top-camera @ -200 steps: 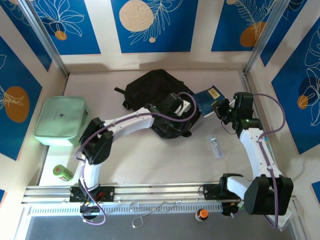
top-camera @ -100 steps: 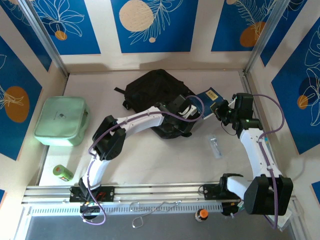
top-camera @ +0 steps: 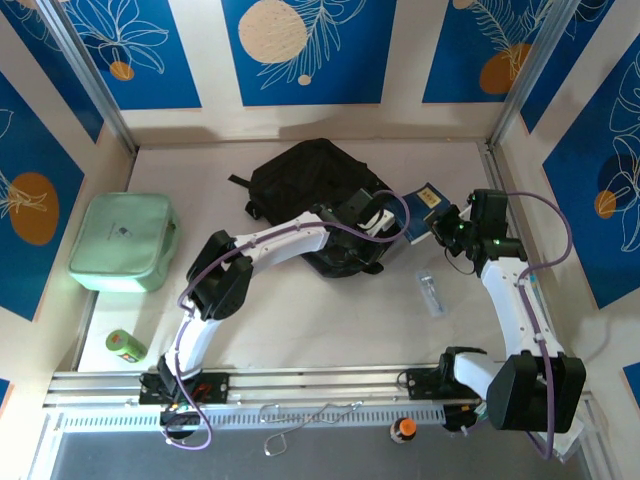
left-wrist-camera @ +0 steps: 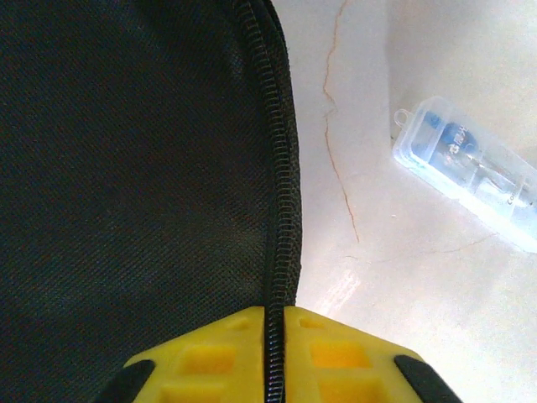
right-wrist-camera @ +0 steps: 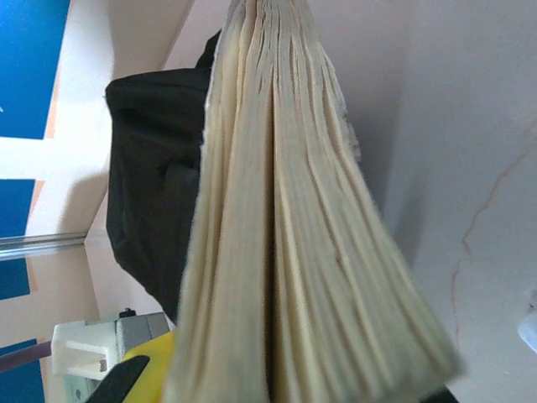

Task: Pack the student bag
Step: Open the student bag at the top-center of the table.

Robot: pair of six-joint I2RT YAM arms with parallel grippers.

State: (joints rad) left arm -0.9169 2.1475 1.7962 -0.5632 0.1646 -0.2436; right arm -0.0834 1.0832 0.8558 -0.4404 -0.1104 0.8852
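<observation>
- Near edge, on the rail between the arm bases: small orange-capped item [top-camera: 403, 428]. What kind it is cannot be read.
- Near left of the table [top-camera: 300, 320]: green can [top-camera: 125, 346] lying on its side, alone.
- Right of centre: clear plastic box [top-camera: 430, 294] flat on the table, touching nothing. The left wrist view shows blue contents inside and bare table between the box and the bag's edge.
- Left side: mint-green zip case [top-camera: 125, 240], flat, well apart from the bag.
- Left gripper [left-wrist-camera: 273, 336]: yellow fingers [left-wrist-camera: 344, 353] pinched together on the zip edge of the student bag [top-camera: 310, 180]. The zip teeth run straight down between the pads. Nothing else is in the grip.
- Right gripper [top-camera: 445, 225]: clamped on a blue book [top-camera: 428, 200], held tilted just right of the bag. The right wrist view shows cream page edges fanning away from the fingers, with black bag fabric behind on the left. Whether the book touches the bag cannot be told.
- Student bag: black, lying flat at centre-far of the table. Its near-right edge is at the left gripper, and a strap [top-camera: 238, 183] sticks out on the left.
- Far: blue wall panels [top-camera: 300, 50] with leaf patterns.
</observation>
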